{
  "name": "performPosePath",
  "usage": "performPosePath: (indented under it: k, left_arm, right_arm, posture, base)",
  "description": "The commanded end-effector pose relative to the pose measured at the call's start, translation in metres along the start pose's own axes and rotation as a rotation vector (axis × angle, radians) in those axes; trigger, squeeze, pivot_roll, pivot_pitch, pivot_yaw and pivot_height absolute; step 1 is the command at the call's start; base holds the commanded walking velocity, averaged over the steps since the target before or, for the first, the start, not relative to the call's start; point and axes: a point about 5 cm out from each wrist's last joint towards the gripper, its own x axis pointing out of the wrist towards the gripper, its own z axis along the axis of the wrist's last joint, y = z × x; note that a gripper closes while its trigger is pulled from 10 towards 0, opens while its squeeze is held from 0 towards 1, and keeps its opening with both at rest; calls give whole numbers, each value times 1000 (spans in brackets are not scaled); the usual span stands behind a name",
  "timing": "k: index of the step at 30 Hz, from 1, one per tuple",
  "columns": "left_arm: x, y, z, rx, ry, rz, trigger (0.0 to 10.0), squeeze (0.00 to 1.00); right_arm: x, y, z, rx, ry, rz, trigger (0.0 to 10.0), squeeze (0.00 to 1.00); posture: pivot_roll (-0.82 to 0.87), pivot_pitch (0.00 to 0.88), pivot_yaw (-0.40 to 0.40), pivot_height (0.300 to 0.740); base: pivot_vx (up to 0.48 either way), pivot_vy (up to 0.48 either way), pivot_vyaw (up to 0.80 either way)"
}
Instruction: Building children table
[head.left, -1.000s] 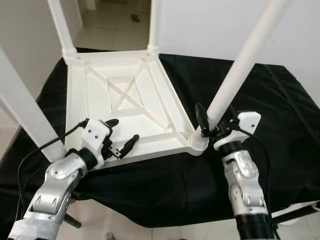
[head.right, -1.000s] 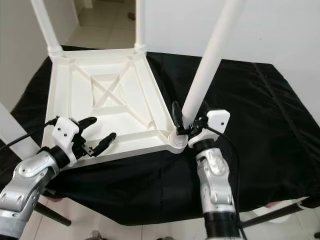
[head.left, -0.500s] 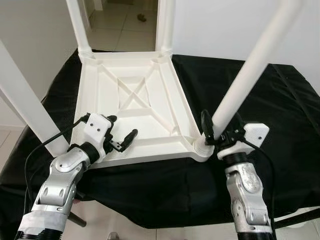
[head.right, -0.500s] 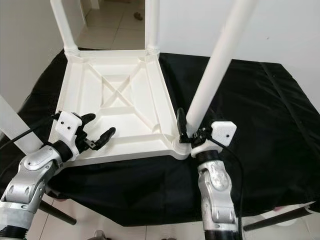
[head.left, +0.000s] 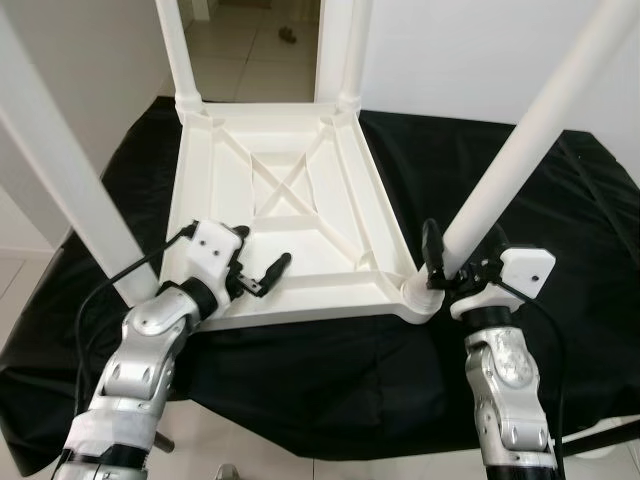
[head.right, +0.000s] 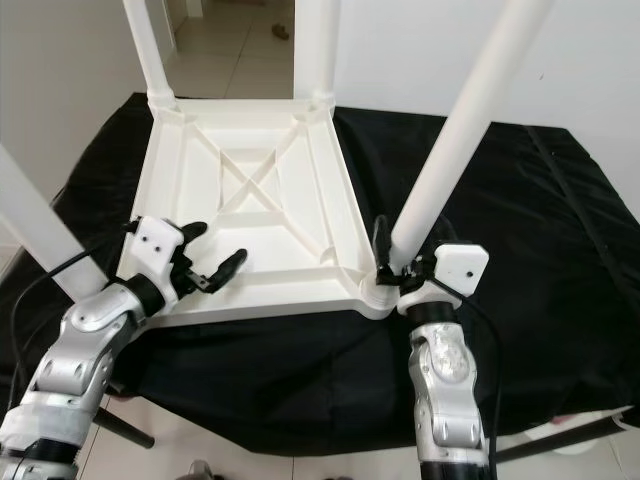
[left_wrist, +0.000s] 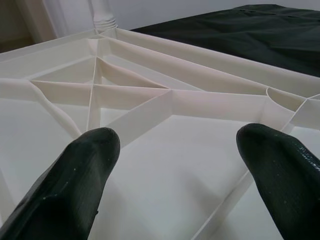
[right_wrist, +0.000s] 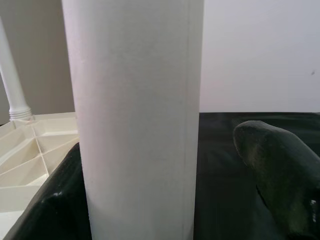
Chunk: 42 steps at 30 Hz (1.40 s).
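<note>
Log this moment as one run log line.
table: upside down on black cloth | left gripper: open over underside | right gripper: around near-right leg

Upturned white plastic children's table (head.left: 290, 200) lies centre frame on black cloth-covered surface (head.left: 560, 240), four legs up. Left gripper (head.left: 262, 262) over lower-left edge; right gripper (head.left: 450, 262) around lower-right white leg (head.left: 520, 160).
</note>
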Motion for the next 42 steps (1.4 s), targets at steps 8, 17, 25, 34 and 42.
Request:
performPosePath:
  k: [8, 17, 25, 34, 42]
  left_arm:
    - [-8, 34, -6, 40, 44, 284, 10000, 0]
    - [12, 24, 0, 55, 12, 203, 10000, 0]
    - [19, 24, 0, 66, 13, 180, 10000, 0]
    - [29, 11, 5, 42, -14, 131, 10000, 0]
    - [31, -7, 10, -9, -45, 80, 10000, 0]
  right_arm:
    - [-28, -75, -10, -149, 101, -424, 10000, 0]
    - [-48, -87, -9, -257, 113, -558, 10000, 0]
    - [-56, -89, -11, -274, 133, -573, 10000, 0]
    - [-26, -64, -15, -88, 135, -268, 10000, 0]
    - [15, -48, -10, -33, 128, 48, 10000, 0]
  posture:
    - [-12, 86, 5, 740]
    - [-32, 78, 17, 740]
    - [-42, 83, 23, 740]
    - [-46, 98, 21, 740]
    - [-41, 102, 12, 740]
  base:
    - [0, 0, 0]
    - [0, 0, 0]
    - [0, 0, 0]
    - [0, 0, 0]
    - [0, 0, 0]
